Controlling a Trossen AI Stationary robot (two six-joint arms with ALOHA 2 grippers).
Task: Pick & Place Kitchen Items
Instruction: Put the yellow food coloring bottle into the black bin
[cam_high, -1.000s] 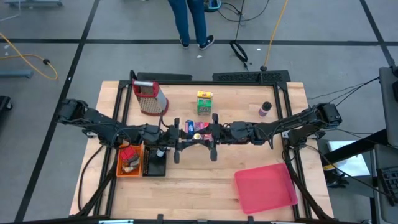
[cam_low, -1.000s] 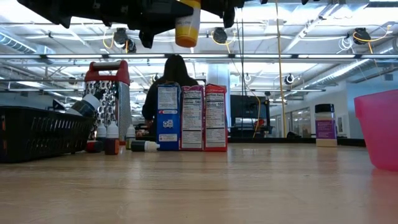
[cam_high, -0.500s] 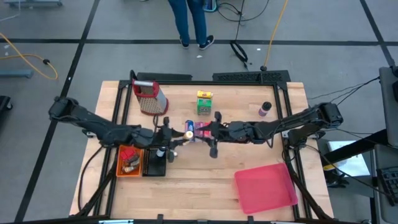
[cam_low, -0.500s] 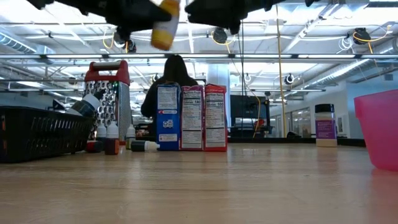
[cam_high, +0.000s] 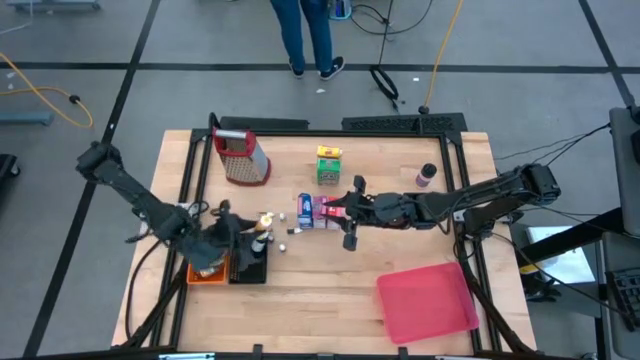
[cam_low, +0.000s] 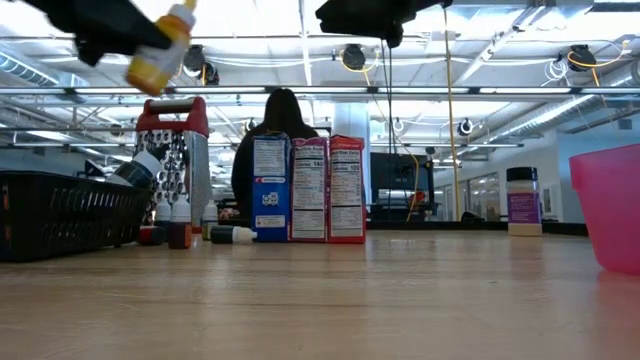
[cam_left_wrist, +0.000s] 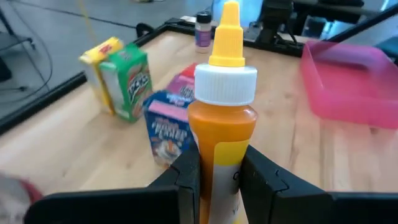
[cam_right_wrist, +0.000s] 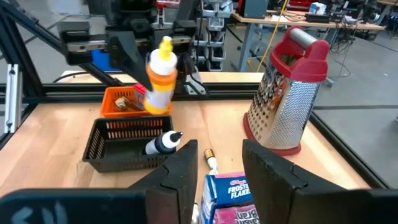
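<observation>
My left gripper (cam_high: 252, 224) is shut on an orange-yellow squeeze bottle (cam_left_wrist: 222, 118) with a white collar and yellow nozzle, up in the air (cam_low: 157, 52) beside the black basket (cam_high: 250, 264) and orange bin (cam_high: 206, 264). My right gripper (cam_high: 341, 213) hangs open above the blue carton (cam_right_wrist: 225, 186) and its pink and red neighbours (cam_low: 328, 190), touching nothing. These cartons stand upright on the table. The green-yellow carton (cam_high: 329, 165) stands behind them. Little bottles (cam_low: 180, 234) stand and lie near the grater. A white-capped dark bottle (cam_right_wrist: 163, 143) lies in the black basket. My left gripper pinches the squeeze bottle's orange body (cam_left_wrist: 219, 163), below the white collar, between its two fingers (cam_left_wrist: 186, 177). The fingers come roughly level from the table's left side. The bottle is lifted clear and tilted, with its nozzle (cam_low: 184, 10) uppermost.
A red-topped metal grater (cam_high: 240, 157) stands at the far left. A purple-labelled jar (cam_high: 426, 176) stands at the far right, and a pink tray (cam_high: 428, 300) lies near the right front. A person (cam_high: 305, 35) stands beyond the far edge. Bare wood lies in the near middle.
My left gripper has carried the squeeze bottle away from my right gripper at the table's middle, toward the left edge and the baskets. The bottle has tipped from nearly upright to slanted. My right gripper has stayed over the cartons.
</observation>
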